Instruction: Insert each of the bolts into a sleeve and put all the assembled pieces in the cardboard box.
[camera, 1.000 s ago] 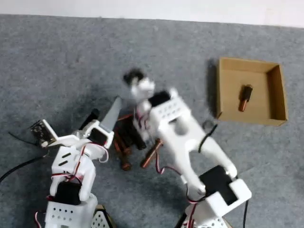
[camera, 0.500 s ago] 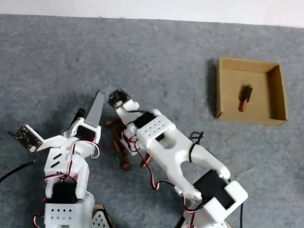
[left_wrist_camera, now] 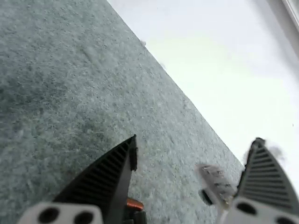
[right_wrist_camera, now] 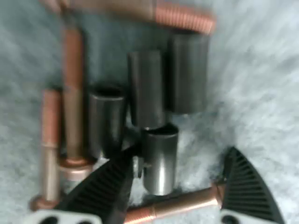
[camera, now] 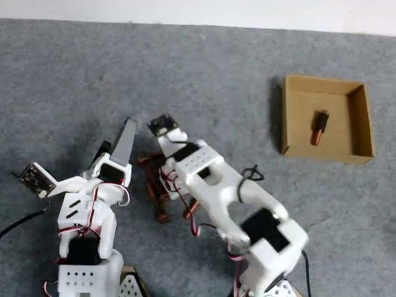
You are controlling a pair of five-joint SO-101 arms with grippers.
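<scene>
Copper bolts [camera: 162, 216] and dark sleeves lie in a pile [camera: 154, 182] between the two arms. In the right wrist view, my right gripper [right_wrist_camera: 180, 158] is open just above the pile, with an upright-lying dark sleeve [right_wrist_camera: 160, 158] between its fingers. Other sleeves [right_wrist_camera: 106, 119] and bolts [right_wrist_camera: 72, 93] lie close around it. My left gripper [left_wrist_camera: 195, 144] is open, held off the carpet left of the pile, also seen in the high view [camera: 117, 139]. The cardboard box [camera: 297, 99] stands at the right and holds one assembled piece [camera: 319, 128].
Grey carpet [camera: 216, 68] covers the table, with a white wall strip along the far edge. The right arm's body [camera: 216, 185] lies over part of the pile. Open carpet lies between the pile and the box.
The right arm swung left and down over the pile. The left arm drew back to the left and its gripper turned away from the pile.
</scene>
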